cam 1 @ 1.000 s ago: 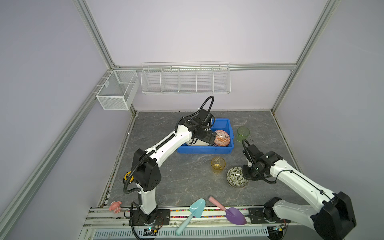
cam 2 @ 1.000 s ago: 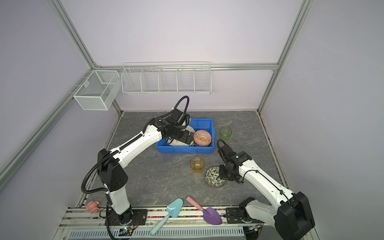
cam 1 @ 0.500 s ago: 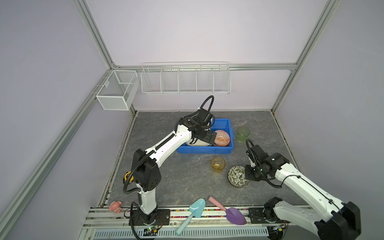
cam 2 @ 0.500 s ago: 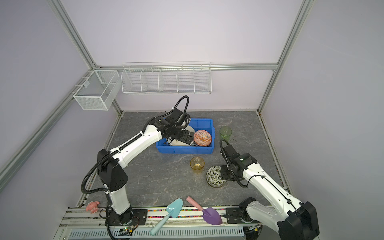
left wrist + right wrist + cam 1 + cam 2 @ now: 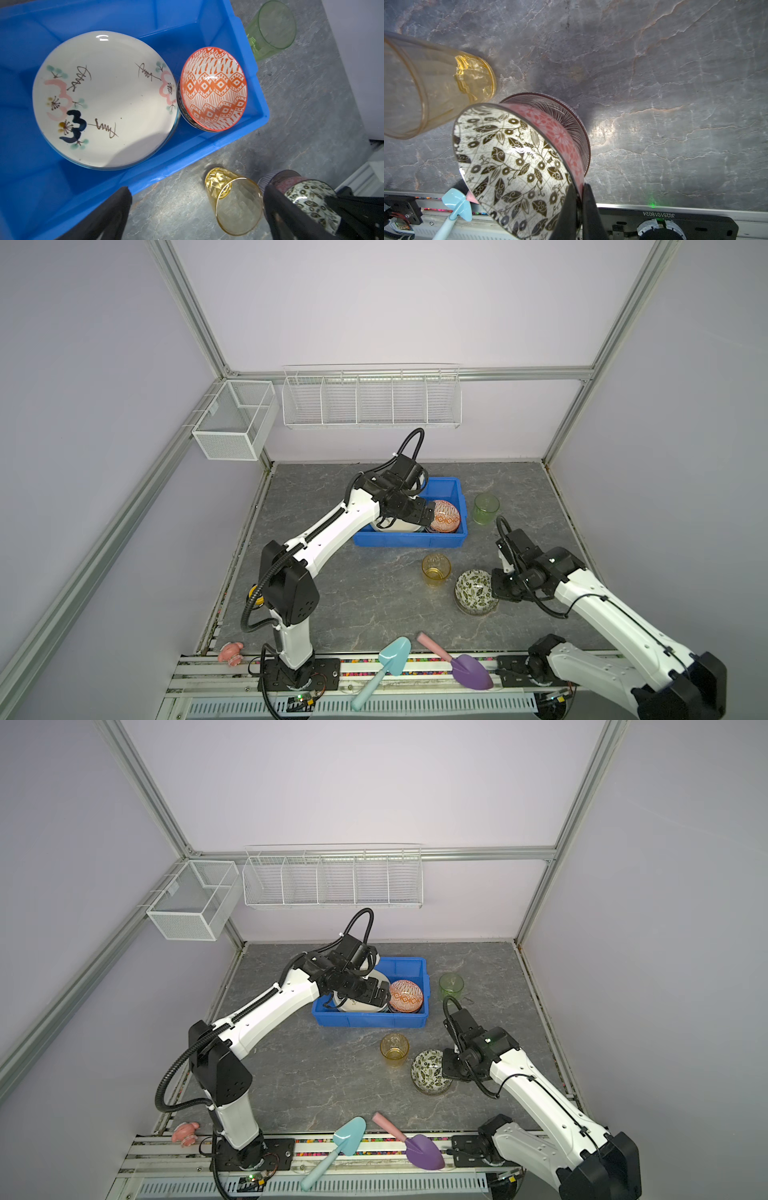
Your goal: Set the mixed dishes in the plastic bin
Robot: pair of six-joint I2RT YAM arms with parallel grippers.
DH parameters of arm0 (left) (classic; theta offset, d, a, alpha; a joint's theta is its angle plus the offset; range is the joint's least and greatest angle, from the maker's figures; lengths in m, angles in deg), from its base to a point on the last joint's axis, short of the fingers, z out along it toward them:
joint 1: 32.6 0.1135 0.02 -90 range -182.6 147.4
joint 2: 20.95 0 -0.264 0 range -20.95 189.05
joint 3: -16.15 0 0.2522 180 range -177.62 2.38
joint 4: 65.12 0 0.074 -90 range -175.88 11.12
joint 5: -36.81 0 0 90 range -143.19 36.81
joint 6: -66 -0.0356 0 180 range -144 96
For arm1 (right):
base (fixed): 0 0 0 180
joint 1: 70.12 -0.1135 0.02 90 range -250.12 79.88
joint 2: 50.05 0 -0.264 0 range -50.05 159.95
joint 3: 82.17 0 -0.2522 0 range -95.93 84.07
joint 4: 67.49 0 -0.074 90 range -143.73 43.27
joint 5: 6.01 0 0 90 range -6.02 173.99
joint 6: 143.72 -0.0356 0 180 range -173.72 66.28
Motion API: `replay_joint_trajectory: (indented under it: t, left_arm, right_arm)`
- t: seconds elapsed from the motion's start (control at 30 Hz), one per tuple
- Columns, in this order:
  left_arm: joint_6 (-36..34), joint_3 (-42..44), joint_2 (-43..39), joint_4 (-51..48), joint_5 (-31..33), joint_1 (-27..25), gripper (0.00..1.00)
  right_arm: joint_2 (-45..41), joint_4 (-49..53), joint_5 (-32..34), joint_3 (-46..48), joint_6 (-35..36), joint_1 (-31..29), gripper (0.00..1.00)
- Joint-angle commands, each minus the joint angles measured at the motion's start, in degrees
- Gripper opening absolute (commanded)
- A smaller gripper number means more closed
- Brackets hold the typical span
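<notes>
STEP: grasping leafy bowl (image 5: pixel 512 166) | RIGHT: right fingers (image 5: pixel 569 212) clamped shut on its rim, amber tumbler (image 5: pixel 436 83) just beside | LEFT: left fingers (image 5: pixel 116 207) spread wide, empty, blue bin (image 5: pixel 249 62) just below | NEXT (judged): lift clear of surface (image 5: pixel 654 83), carry well away to bin, avoid tumbler, release in free space

Over the last second my right gripper (image 5: pixel 498 590) has drawn its fingers the last bit together, and they now pinch the right rim of the dark leafy bowl (image 5: pixel 473 593). My right arm (image 5: pixel 602 614) has sunk lower at the near right.
</notes>
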Motion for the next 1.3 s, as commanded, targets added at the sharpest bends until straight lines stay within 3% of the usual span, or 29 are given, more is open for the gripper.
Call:
replay_joint_trajectory:
  t: [0.0, 0.3, 0.83, 1.27]
  left_arm:
    - [4.6, 2.1, -4.3, -1.9, -2.9, -3.1, 1.0]
    - [12.0, 6.6, -3.6, 0.9, -4.4, -13.5, 0.96]
    - [13.5, 5.9, 3.4, 3.7, -6.4, -17.3, 0.72]
    - [13.4, 5.5, 5.5, 4.4, -6.9, -17.9, 0.37]
  right_arm:
    - [-2.1, -0.8, -2.6, -2.0, 0.5, 0.5, 0.07]
    - [-3.6, 2.0, -3.3, -7.9, 1.7, 0.7, 0.07]
    - [-3.2, 2.9, -3.2, -10.5, 2.8, 1.2, 0.07]
    - [-2.3, 2.4, -4.2, -10.8, 4.0, 2.4, 0.07]
